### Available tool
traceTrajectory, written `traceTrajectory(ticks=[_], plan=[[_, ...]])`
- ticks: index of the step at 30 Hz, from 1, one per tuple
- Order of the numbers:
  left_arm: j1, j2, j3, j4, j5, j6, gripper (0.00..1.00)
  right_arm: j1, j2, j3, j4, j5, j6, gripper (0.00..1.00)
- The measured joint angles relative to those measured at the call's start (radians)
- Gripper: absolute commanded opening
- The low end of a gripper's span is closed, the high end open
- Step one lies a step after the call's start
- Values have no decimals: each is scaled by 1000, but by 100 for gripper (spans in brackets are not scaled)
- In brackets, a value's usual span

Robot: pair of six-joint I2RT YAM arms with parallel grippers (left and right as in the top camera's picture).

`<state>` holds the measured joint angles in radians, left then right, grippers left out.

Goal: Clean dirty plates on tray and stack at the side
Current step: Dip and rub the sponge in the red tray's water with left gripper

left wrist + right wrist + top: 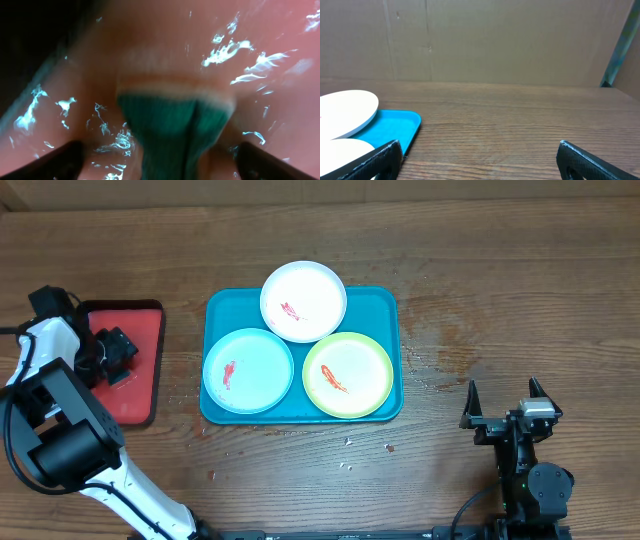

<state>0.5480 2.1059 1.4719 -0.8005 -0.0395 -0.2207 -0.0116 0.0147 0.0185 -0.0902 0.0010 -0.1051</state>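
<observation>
A brown wood-grain table (500, 270) backs onto a cardboard wall (495, 40). At mid-table a large teal rectangular plastic tray (385, 300) holds a white round plastic plate (303, 300), a light blue plate (248, 370) and a yellow-green plate (347, 374), each smeared red. The left gripper (115, 350) is spread over a small red tray (135, 330). The right gripper (504, 392) is spread, well apart from the teal tray.

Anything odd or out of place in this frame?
The white plate overhangs the tray's far rim instead of lying inside. Pale specks dot the table beside the tray.
</observation>
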Motion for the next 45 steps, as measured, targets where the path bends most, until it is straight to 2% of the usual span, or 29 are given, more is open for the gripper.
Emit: traceTrajectory(ticks=[1,2,3,4,5,6,13,15,16,21,26,31,32,34,36,39,45], plan=[[2,0,2,-23,5,2,82,0,0,0,0,0,0,100],[3,0,3,-45,10,2,71,0,0,0,0,0,0,100],[3,-1,4,-59,13,1,56,0,0,0,0,0,0,100],[2,-1,4,-71,18,2,33,0,0,0,0,0,0,100],[2,-2,3,-78,21,-2,16,0,0,0,0,0,1,100],[2,-2,3,-83,23,-6,4,0,0,0,0,-1,0,100],[2,-3,6,-85,34,-5,5,0,0,0,0,0,0,100],[2,-3,10,-90,34,-5,33,0,0,0,0,0,0,100],[2,-1,12,-96,33,-5,100,0,0,0,0,0,0,100],[2,6,23,-56,32,-8,100,0,0,0,0,0,0,100],[2,8,25,-11,24,-11,80,0,0,0,0,0,0,100],[4,11,25,-2,15,-8,54,0,0,0,0,0,0,100],[3,11,25,1,13,-8,45,0,0,0,0,0,0,100],[3,11,26,2,13,-11,18,0,0,0,0,0,0,100],[3,11,28,1,19,-9,4,0,0,0,0,0,0,100],[3,18,43,-34,21,-8,4,0,0,0,0,0,0,100],[3,42,184,-243,21,-8,4,0,0,0,0,0,0,100]])
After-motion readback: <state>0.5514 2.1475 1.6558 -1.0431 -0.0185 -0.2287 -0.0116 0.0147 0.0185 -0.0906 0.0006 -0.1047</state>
